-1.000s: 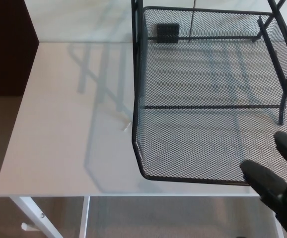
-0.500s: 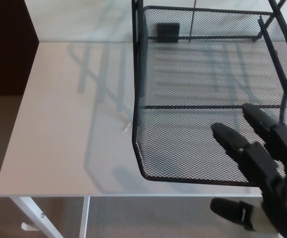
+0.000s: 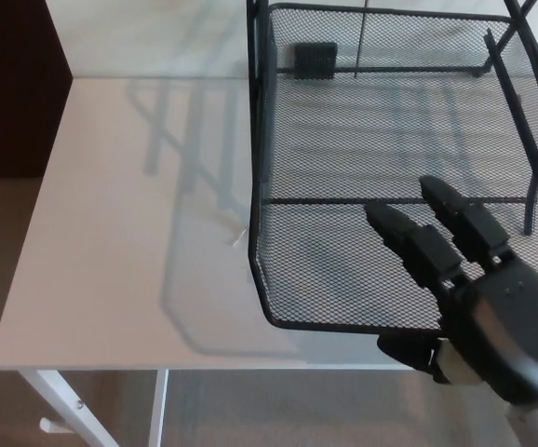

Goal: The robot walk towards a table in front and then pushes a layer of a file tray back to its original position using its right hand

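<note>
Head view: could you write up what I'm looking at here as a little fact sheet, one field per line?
Setting: white table on a carpeted floor
Main object: black wire-mesh file tray
Pulled-out layer: tray layer sticks out toward the table's front edge
Right hand: at the layer's front rim, two fingers lying over the mesh, thumb below the rim
Holding anything: no, fingers are spread
Left hand: not in view
Other item: small black block at the back of the tray
Task stage: layer not yet pushed fully back
</note>
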Motion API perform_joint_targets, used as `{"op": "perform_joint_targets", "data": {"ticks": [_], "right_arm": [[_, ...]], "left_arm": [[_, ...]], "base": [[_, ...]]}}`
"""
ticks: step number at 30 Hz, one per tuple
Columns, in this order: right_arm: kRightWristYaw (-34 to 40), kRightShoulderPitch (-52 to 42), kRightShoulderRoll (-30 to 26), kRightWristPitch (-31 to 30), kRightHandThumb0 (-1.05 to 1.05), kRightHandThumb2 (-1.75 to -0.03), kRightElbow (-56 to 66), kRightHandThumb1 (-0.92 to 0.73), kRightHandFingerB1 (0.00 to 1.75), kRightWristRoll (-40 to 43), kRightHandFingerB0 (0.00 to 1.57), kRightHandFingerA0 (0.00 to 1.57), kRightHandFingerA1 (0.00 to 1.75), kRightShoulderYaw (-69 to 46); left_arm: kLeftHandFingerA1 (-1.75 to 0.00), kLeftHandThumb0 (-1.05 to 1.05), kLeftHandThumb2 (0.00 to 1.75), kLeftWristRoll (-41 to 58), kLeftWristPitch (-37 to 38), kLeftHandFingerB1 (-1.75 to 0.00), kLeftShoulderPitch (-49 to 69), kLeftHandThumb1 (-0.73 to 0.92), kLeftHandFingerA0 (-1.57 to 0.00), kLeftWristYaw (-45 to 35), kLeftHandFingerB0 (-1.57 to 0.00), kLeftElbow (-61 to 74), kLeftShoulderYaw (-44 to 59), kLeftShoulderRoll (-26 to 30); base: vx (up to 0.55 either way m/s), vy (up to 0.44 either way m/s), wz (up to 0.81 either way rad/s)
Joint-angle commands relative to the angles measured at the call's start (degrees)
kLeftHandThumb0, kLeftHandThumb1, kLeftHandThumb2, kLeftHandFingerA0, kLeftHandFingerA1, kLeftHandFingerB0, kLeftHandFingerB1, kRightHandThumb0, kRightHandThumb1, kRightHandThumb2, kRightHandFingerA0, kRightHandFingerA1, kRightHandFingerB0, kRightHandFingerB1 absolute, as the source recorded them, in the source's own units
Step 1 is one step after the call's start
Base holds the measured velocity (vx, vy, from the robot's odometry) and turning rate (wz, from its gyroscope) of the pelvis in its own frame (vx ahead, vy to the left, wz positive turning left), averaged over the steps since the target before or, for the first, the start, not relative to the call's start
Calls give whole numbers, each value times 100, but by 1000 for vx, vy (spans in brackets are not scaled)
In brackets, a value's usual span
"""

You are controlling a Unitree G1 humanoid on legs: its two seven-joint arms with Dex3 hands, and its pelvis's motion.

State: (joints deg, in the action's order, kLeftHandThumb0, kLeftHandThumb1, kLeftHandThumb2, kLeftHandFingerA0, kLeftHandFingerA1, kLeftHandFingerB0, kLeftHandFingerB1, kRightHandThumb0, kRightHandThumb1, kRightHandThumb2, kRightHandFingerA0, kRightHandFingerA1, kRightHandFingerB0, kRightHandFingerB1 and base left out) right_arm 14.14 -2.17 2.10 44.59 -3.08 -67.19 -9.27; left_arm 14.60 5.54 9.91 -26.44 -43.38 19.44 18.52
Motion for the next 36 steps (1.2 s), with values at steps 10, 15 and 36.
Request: {"op": "perform_joint_targets", "data": {"ticks": [10,15,36], "right_arm": [[1080,841,-785,-2222,-62,-78,-722,-38,31,-702,6,2,9,662],[1025,1107,-1019,-2454,-66,-78,-821,-41,20,-445,11,0,4,823],[914,2328,-1668,-3225,-63,-55,-1173,-47,25,417,9,0,25,1412]], "left_arm": [[-54,-29,65,-6,-319,-46,-46,48,-52,4,-43,190,-5,226],[-55,-29,66,-6,-300,-46,-39,50,-51,-46,-43,199,-12,232],[-55,-31,65,16,-398,-46,-84,48,-51,-72,-40,265,-60,279]], "base": [[0,0,0],[0,0,0],[0,0,0]]}}
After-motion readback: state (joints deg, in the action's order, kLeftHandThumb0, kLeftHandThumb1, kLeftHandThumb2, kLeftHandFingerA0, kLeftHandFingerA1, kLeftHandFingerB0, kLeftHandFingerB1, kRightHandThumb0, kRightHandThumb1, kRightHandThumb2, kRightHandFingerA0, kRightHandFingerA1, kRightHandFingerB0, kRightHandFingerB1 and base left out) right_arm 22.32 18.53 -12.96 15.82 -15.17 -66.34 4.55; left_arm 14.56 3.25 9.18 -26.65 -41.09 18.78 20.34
